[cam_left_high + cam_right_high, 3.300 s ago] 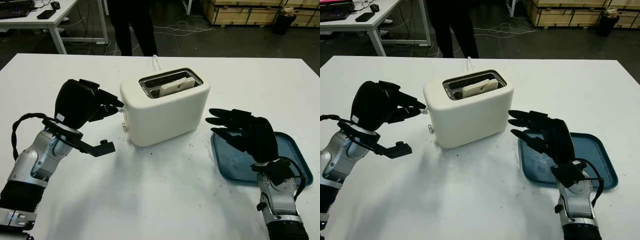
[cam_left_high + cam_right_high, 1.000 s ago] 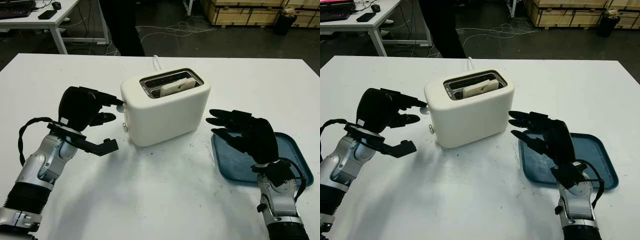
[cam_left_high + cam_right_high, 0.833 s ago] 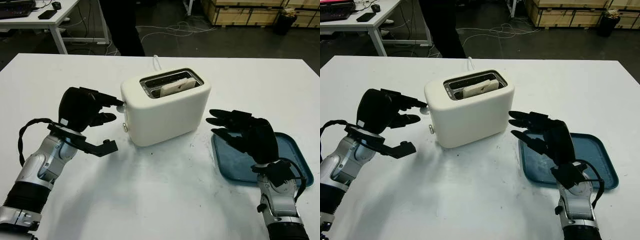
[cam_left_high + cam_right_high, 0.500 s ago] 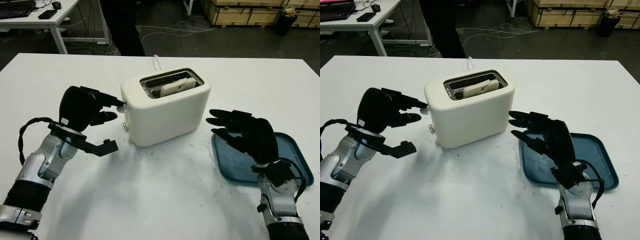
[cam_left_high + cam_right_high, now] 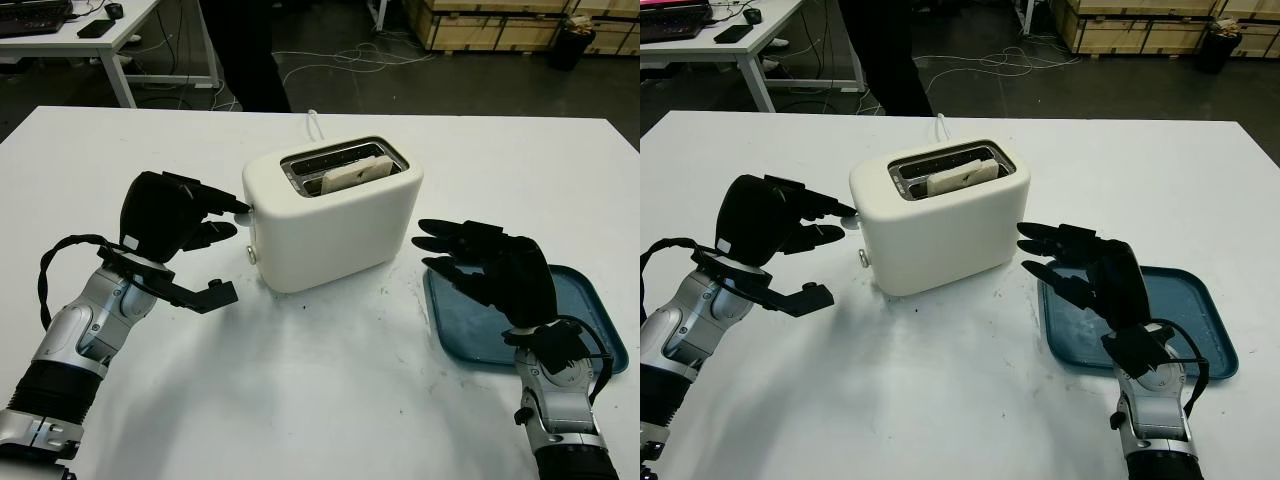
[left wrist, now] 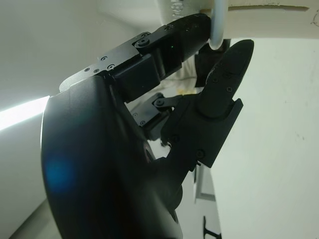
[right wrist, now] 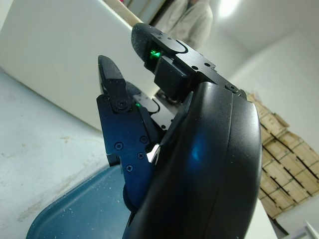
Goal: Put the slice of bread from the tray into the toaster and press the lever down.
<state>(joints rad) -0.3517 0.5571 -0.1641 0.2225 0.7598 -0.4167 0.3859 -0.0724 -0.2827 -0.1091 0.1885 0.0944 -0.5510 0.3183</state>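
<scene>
Both hands, the left hand and the right hand, have glossy black shells with small screws; the forearms are silver with black cables.

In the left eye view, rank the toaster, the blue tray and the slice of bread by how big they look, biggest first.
1. Toaster, clearly the largest.
2. Blue tray, though the right robot hand hovering over it covers part of it.
3. Slice of bread, smallest; just its top edge shows above the toaster slot.
</scene>
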